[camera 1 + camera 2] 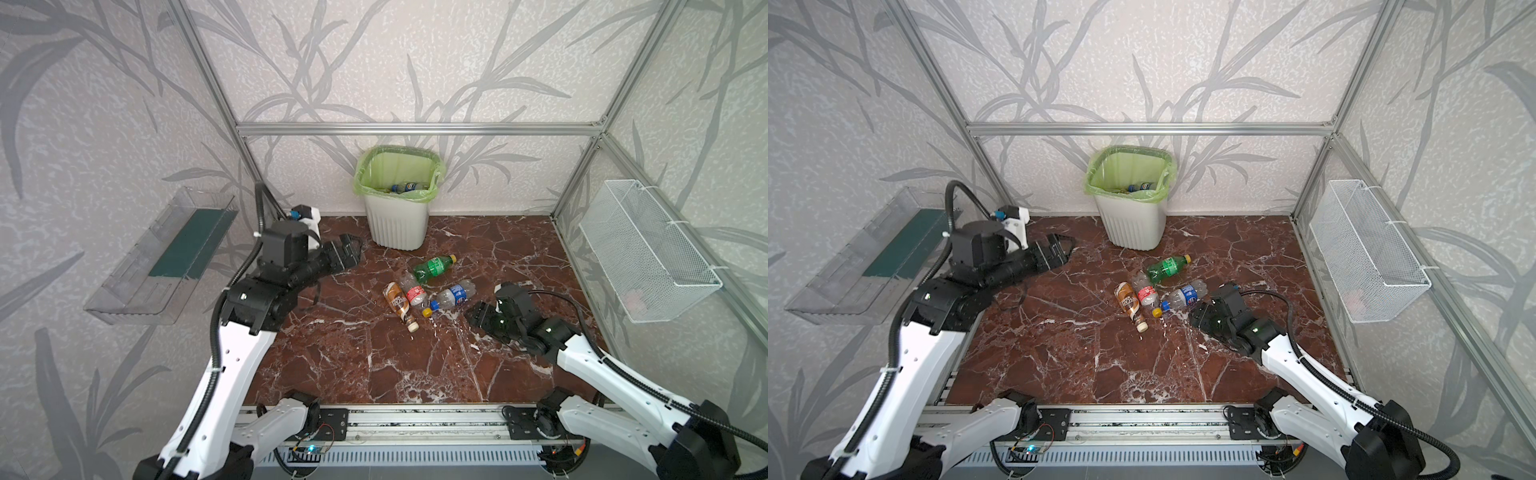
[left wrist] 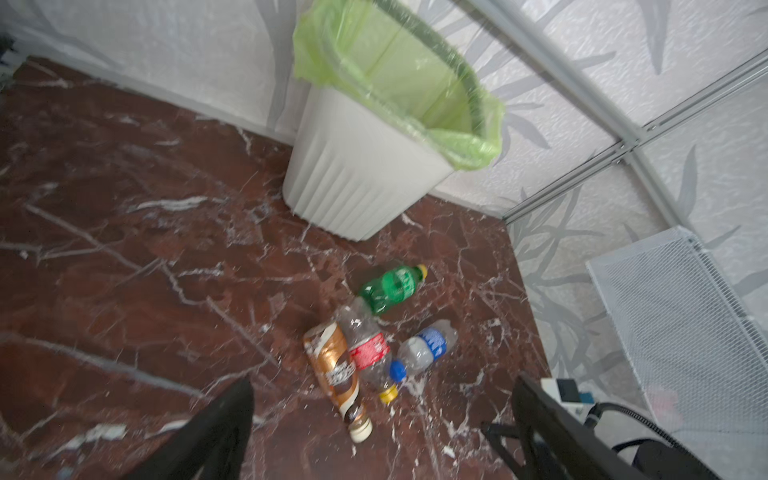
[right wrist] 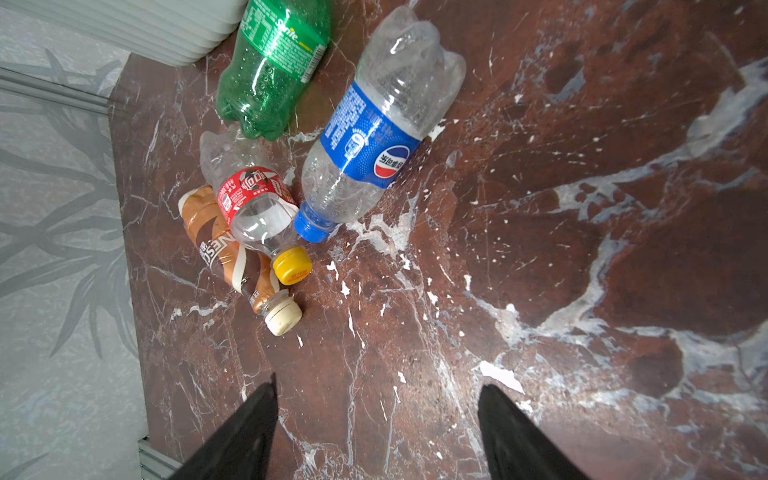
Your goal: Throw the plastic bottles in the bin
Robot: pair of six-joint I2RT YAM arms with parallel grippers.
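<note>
1. Left pincer (image 1: 348,249) hovers just left of the bin (image 1: 397,226), fingers apart, empty.
2. In front of the bin lie the Nescafé bottle (image 1: 398,302), red-labelled bottle (image 1: 415,292), Sprite bottle (image 1: 434,268) and Pepsi bottle (image 1: 454,296); binned bottles (image 1: 409,187) show only in both top views.
3. Right pincer (image 1: 473,316), front-right of the bin, stands apart, empty; it would best grip the outermost Pepsi bottle across its label; its wrist view reads the brands most clearly.

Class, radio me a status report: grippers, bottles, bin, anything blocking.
Left gripper open, empty, near bin. Right gripper open, low beside blue-labelled bottle. Four bottles lying clustered on table; more bottles in bin. Nothing blocking.
</note>
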